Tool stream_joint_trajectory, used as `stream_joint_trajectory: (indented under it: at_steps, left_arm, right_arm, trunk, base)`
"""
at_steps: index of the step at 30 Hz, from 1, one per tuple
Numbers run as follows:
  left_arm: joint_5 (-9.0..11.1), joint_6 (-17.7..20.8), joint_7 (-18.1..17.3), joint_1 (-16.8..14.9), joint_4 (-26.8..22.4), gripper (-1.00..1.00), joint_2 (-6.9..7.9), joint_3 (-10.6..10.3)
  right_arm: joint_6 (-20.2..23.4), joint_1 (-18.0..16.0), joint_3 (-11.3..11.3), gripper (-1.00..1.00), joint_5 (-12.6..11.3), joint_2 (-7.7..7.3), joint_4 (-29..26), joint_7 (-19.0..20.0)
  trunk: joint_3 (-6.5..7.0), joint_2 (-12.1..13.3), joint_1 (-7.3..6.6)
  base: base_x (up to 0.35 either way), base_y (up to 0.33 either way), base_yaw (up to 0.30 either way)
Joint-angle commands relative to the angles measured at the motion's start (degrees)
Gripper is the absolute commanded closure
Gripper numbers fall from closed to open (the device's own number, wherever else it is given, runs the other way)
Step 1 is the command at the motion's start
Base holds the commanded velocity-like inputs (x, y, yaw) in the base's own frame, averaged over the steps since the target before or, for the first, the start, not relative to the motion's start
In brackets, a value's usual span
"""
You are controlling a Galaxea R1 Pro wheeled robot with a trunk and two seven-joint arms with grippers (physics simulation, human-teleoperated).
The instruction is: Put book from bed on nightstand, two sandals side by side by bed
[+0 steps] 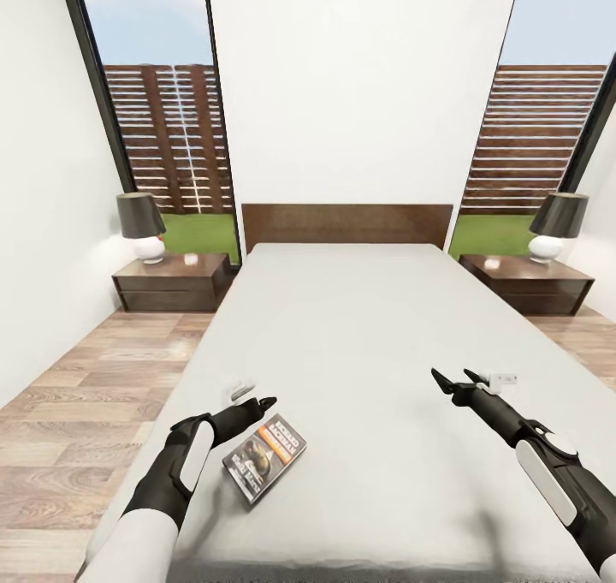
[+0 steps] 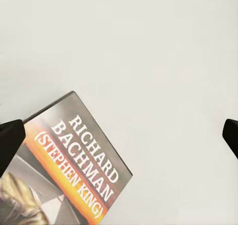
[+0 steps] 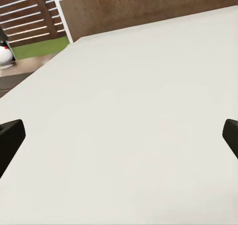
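The book [image 1: 265,459] lies flat on the pale-grey bed [image 1: 359,343] near its foot, left of centre, its cover facing up with white "Richard Bachman" lettering [image 2: 74,170]. My left gripper [image 1: 259,406] hovers just above the book's far corner, open, with nothing between its fingers [image 2: 10,141]. Over the right half of the mattress my right gripper [image 1: 453,380] is also open and empty, its fingertips [image 3: 9,138] spread wide. The headboard [image 1: 346,223] stands at the far end. A nightstand [image 1: 171,279] flanks the bed on the left and a second nightstand [image 1: 526,282] on the right. The sandals are out of view.
Each nightstand carries a black-shaded lamp, the left lamp [image 1: 141,223] and the right lamp [image 1: 556,223], leaving some bare top beside it. Wood-plank floor [image 1: 94,395] runs along both sides of the bed. Tall windows [image 1: 162,112] show a slatted fence.
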Motion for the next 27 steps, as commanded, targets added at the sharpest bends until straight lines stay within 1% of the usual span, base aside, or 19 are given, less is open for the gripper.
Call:
stream_joint_trajectory:
  at_steps: [1,2,15,21,27]
  left_arm:
    - [0.2,0.5,-0.2,0.0,0.0,-1.00,-0.06,0.3]
    - [0.2,0.5,-0.2,0.0,0.0,-1.00,-0.05,0.3]
    - [0.1,0.5,-0.3,0.0,-0.4,-1.00,-0.07,0.1]
    - [0.1,0.5,-0.2,0.0,-3.7,-1.00,-0.04,0.1]
    - [0.0,-0.3,-0.2,0.0,-4.0,-1.00,-0.03,0.3]
  right_arm:
    - [-0.1,0.0,0.2,-1.00,-0.6,-0.06,0.0,0.1]
    - [-0.1,0.0,0.2,-1.00,-0.6,-0.04,0.0,0.1]
    - [-0.1,0.0,0.2,-1.00,-0.6,0.00,0.0,0.1]
    - [-0.1,0.0,0.2,-1.00,-0.6,0.00,0.0,0.1]
    - [-0.1,0.0,0.2,-1.00,-0.6,0.05,0.0,0.0]
  trunk:
    - [-0.24,-0.4,0.22]
    - [-0.42,-0.8,0.44]
    - [-0.42,-0.8,0.44]
    - [-0.42,-0.8,0.44]
    - [-0.42,-0.8,0.44]
  base:
    - [0.000,0.000,0.000]
    - [0.000,0.000,0.000]
    - [0.000,0.000,0.000]
    - [0.000,0.000,0.000]
    - [0.000,0.000,0.000]
